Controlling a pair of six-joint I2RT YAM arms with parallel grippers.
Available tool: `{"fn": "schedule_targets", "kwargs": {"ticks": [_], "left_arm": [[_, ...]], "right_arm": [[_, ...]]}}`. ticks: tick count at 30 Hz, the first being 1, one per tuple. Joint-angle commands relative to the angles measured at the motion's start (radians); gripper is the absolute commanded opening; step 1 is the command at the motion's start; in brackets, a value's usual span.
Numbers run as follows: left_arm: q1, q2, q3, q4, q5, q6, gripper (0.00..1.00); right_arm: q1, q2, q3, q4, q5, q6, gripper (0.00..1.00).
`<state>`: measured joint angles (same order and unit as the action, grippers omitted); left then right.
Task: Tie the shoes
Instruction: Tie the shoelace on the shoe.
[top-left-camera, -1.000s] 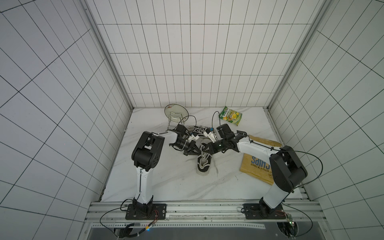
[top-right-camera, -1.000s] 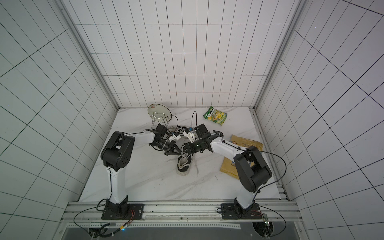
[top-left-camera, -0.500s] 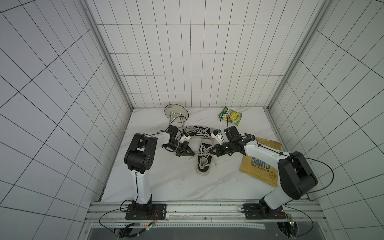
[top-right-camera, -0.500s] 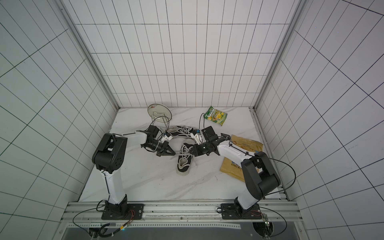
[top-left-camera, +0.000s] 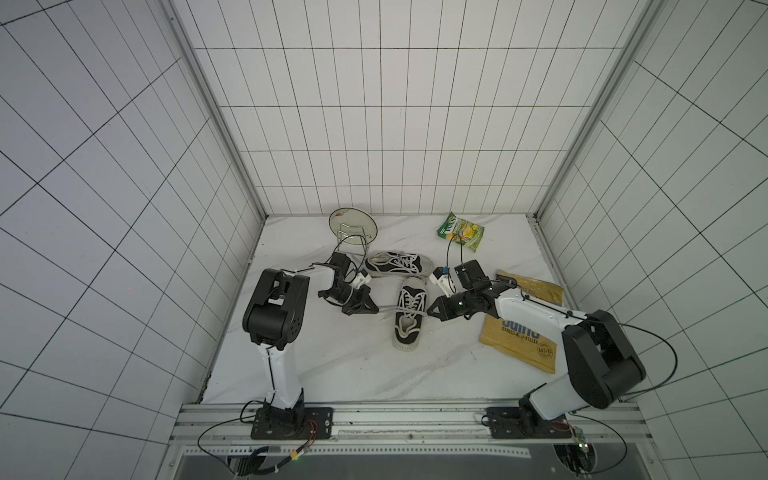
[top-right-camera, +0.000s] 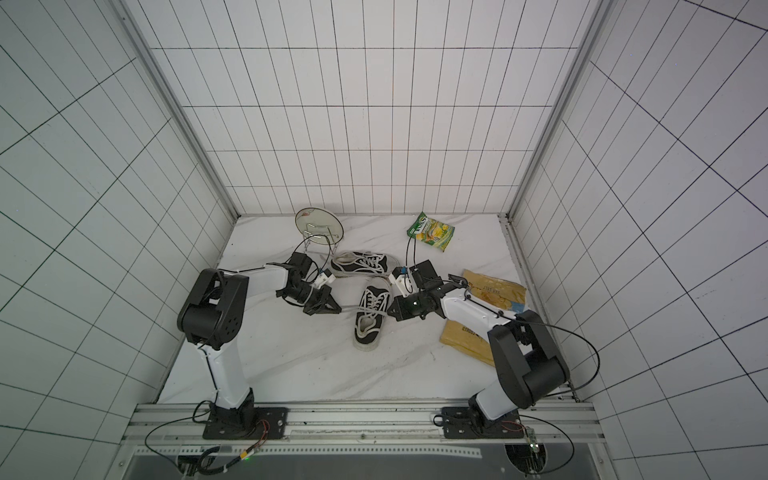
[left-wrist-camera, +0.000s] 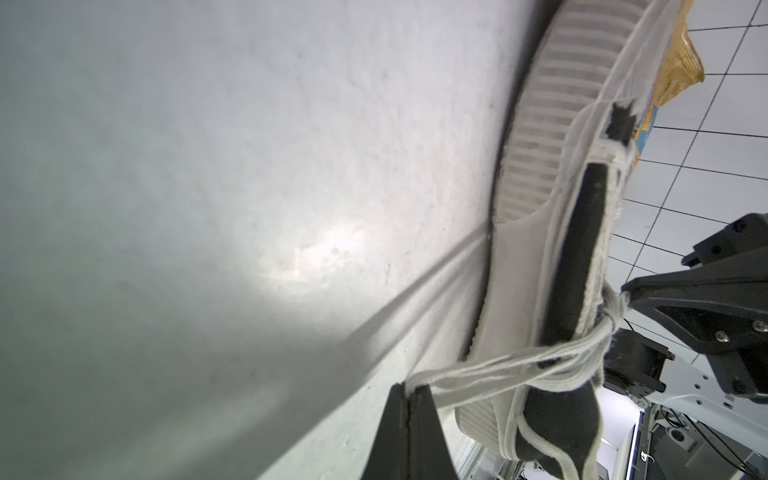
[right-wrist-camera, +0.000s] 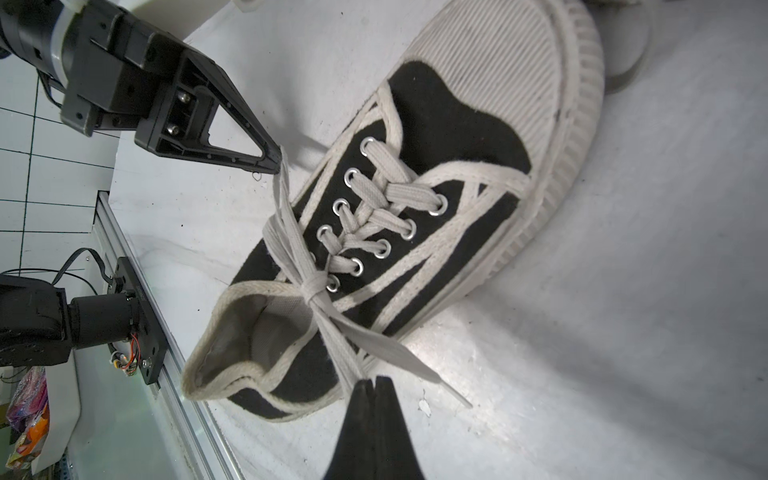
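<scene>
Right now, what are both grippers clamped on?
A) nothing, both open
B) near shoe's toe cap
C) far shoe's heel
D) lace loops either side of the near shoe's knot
D: in the right wrist view the left gripper and right gripper are each shut on a loop of the laces running out from the knot of the near shoe.

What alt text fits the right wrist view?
A black sneaker with white laces lies on a white table, its knot pulled taut between two hands. The right hand is shut on the laces on one side of the knot, the left hand on the other side.
</scene>
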<state>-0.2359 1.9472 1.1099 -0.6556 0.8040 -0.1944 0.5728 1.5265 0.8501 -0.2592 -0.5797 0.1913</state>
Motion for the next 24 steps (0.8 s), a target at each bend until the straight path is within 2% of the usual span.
{"fn": "schedule_targets", "kwargs": {"ticks": [1, 12, 15, 16, 18, 19, 20, 21, 24], "left_arm": [[0.024, -0.027, -0.018, -0.002, -0.120, -0.006, 0.00], [0.041, -0.041, -0.033, 0.010, -0.189, -0.010, 0.00], [0.038, -0.068, -0.035, 0.028, -0.145, 0.012, 0.00], [0.034, -0.082, -0.038, 0.037, -0.143, 0.014, 0.08], [0.017, -0.129, -0.043, 0.049, -0.142, 0.039, 0.44], [0.006, -0.152, -0.043, 0.051, -0.156, 0.050, 0.54], [-0.003, -0.171, -0.046, 0.056, -0.166, 0.059, 0.59], [-0.012, -0.194, -0.052, 0.064, -0.179, 0.068, 0.70], [-0.020, -0.255, -0.083, 0.108, -0.215, 0.056, 0.76]], "right_arm": [[-0.018, -0.027, -0.026, -0.038, 0.044, -0.013, 0.00], [-0.025, -0.049, -0.060, -0.012, 0.081, 0.009, 0.00], [-0.021, -0.055, -0.055, -0.011, 0.077, 0.021, 0.00], [-0.010, -0.058, -0.050, -0.021, 0.093, 0.020, 0.12], [0.034, -0.065, -0.024, -0.052, 0.147, 0.009, 0.47], [0.056, -0.064, -0.010, -0.064, 0.169, 0.008, 0.59], [0.072, -0.062, 0.002, -0.071, 0.186, 0.010, 0.69], [0.091, -0.057, 0.016, -0.080, 0.210, 0.013, 0.78], [0.140, -0.024, 0.068, -0.130, 0.317, 0.016, 0.88]]}}
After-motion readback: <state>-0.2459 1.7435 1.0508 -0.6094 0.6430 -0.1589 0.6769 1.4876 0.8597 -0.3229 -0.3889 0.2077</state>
